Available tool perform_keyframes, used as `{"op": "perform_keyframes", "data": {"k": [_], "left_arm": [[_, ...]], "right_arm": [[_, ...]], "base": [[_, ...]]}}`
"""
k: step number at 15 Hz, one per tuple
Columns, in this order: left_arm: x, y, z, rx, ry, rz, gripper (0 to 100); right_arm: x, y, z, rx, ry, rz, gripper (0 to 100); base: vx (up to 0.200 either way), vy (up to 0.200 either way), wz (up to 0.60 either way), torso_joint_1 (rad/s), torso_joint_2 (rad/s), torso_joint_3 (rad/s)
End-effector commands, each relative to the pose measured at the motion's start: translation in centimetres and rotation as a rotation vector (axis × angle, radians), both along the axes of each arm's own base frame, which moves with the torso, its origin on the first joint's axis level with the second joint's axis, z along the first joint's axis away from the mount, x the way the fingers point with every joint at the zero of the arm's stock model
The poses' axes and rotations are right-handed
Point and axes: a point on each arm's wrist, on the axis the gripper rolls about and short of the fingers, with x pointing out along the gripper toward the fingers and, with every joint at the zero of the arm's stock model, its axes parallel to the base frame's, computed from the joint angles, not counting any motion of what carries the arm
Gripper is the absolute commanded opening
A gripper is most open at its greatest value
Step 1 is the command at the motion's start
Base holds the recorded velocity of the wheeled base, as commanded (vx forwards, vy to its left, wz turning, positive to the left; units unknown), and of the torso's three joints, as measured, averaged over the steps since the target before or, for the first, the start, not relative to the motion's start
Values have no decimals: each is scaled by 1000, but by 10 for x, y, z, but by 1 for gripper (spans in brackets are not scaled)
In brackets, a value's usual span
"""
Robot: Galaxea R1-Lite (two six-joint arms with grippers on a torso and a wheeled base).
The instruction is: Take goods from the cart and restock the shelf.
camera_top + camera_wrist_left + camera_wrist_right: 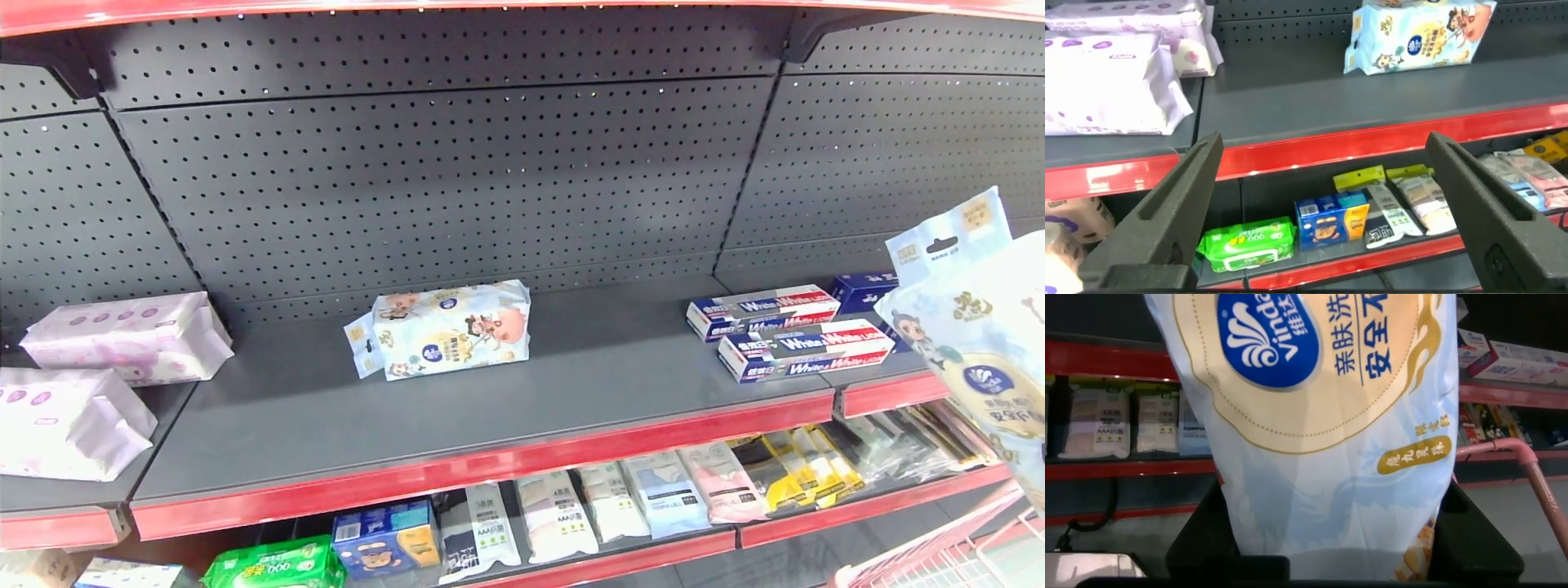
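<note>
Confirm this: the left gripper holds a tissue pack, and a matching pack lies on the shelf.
Wrong arm: the right gripper holds the tissue pack, as the right wrist view shows. A matching pack does lie on the shelf.

Matt painted metal shelving, glossy film and card packaging.

The shelf (pixel 506 400) is smooth, matt, dark-grey painted metal. Its back panel (pixel 441 180) has the same finish, perforated with rows of small holes, and the red edge strip (pixel 490 469) along the front looks smoother and shinier. The tissue pack (pixel 445 329) and the held tissue pack (pixel 1323 441) are wrapped in thin printed plastic film, glossy and lightly creased. The lavender packs (pixel 131 336) wear soft, crinkled film with crimped ends. The toothpaste boxes (pixel 763 310) look like glossy coated card. The cart (pixel 939 555) is pink-coated wire. The left end effector (pixel 1323 147) and right end effector (pixel 1339 539) have matt, dark, faintly grainy plastic fingers.
</note>
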Motion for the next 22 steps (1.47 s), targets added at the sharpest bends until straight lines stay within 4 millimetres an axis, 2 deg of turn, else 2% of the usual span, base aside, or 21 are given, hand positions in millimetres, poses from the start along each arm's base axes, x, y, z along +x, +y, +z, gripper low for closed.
{"op": "perform_keyframes", "data": {"k": [1, 10, 12, 16, 18, 22], "left_arm": [[0, 0, 0, 0, 1, 0, 100], [0, 0, 0, -2, 1, 0, 100], [0, 0, 0, 0, 3, 0, 100], [0, 0, 0, 4, 1, 14, 100], [0, 0, 0, 44, 0, 9, 100], [0, 0, 1, 96, -4, 2, 100]], "right_arm": [[-2, 0, 0, -1, -9, 1, 0], [-8, 1, 0, 6, -38, -1, 0], [-9, 2, 1, 91, -73, 31, 0], [-20, 2, 2, 95, -125, 27, 0], [-18, 0, 3, 78, -121, -49, 0], [-24, 2, -1, 130, -140, -21, 0]], "base": [[0, 0, 0, 0, 0, 0], [0, 0, 0, 0, 0, 0], [0, 0, 0, 0, 0, 0], [0, 0, 0, 0, 0, 0], [0, 0, 0, 0, 0, 0], [0, 0, 0, 0, 0, 0]]}}
